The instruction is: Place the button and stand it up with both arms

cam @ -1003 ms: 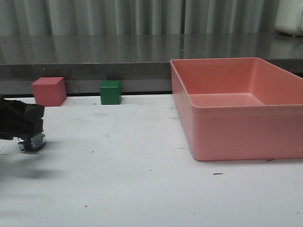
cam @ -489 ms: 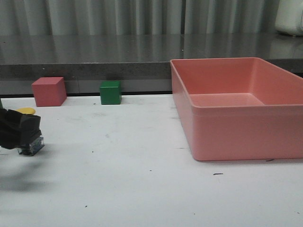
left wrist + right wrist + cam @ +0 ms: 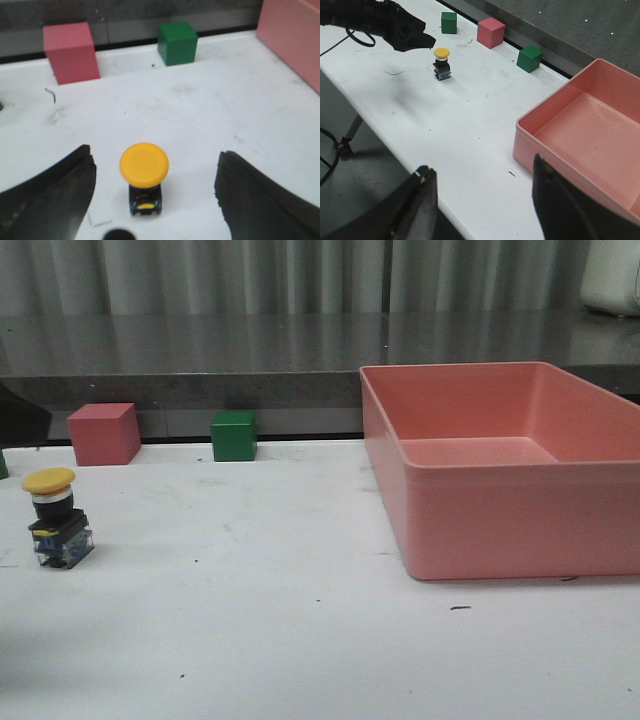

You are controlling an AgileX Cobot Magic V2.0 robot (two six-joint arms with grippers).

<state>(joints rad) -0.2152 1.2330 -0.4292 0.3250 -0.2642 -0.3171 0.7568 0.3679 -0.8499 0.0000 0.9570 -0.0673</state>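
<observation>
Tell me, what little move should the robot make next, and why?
Probably draw the left gripper further back from the button. The button stands upright on the white table, yellow cap up, and both fingers are spread wide, touching nothing, so the standing looks done.

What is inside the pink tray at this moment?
The pink tray looks empty: its visible floor is bare in the front and right wrist views. The near wall hides the front strip of the floor, so that part cannot be checked.
</observation>
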